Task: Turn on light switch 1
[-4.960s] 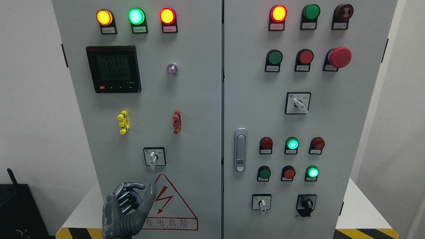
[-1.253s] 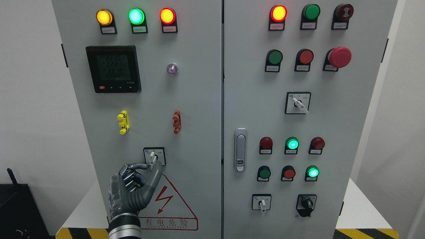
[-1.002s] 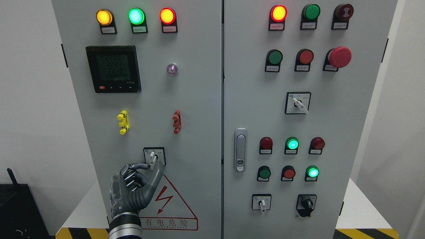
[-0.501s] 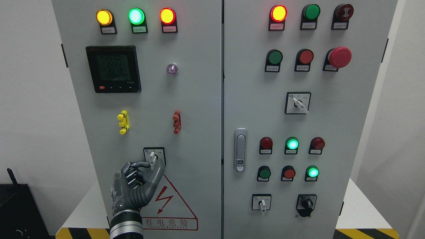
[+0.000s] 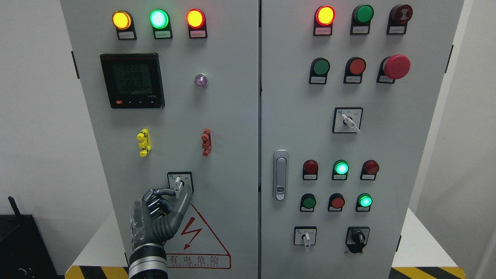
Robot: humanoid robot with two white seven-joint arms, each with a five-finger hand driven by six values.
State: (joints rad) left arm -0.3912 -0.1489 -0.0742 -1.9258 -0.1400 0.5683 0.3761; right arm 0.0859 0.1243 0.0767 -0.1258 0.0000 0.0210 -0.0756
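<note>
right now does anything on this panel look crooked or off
Nothing looks damaged. One oddity: the upper right selector switch has its handle slanted toward the lower right, while the selector at the left hand and the lower one point straight down.

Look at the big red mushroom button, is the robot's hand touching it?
No, the left hand is down by the white switch lever, far from the red mushroom button.
</note>
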